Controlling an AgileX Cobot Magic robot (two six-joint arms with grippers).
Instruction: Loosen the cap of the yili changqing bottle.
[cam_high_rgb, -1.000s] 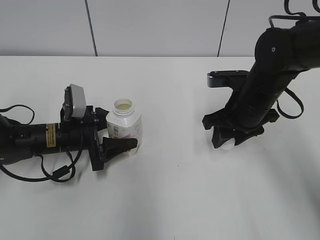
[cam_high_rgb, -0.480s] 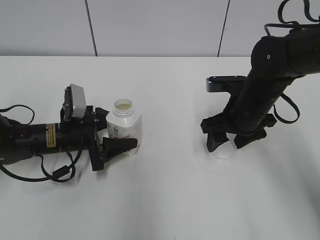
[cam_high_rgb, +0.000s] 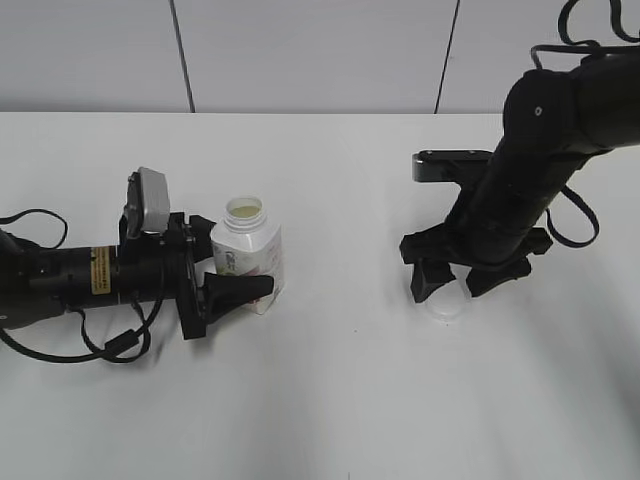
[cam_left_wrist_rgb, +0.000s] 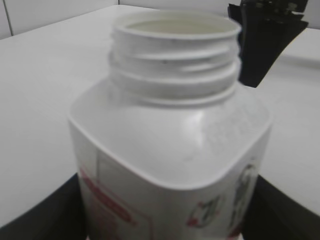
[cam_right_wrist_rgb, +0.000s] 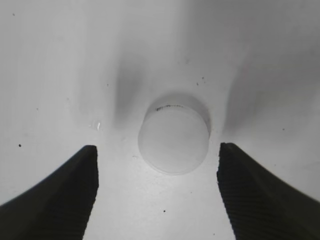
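Observation:
The yili changqing bottle (cam_high_rgb: 250, 240) stands upright on the white table, left of centre, with its threaded neck uncovered. My left gripper (cam_high_rgb: 235, 262) reaches in from the left and is shut on the bottle's lower body. In the left wrist view the bottle (cam_left_wrist_rgb: 170, 150) fills the frame, with a black finger (cam_left_wrist_rgb: 62, 215) at each bottom corner. The white cap (cam_high_rgb: 446, 303) lies flat on the table at the right, apart from the bottle. My right gripper (cam_high_rgb: 456, 284) hangs just above the cap, open. From the right wrist, the cap (cam_right_wrist_rgb: 173, 139) sits between and beyond the spread fingers (cam_right_wrist_rgb: 70, 190), untouched.
The table (cam_high_rgb: 330, 400) is bare white with a pale wall behind it. The right arm (cam_high_rgb: 540, 140) comes down from the upper right. Black cables (cam_high_rgb: 60, 345) trail from the left arm near the left edge.
My right gripper opened and let go of the cap, which now lies on the table. The left gripper and the bottle stayed put.

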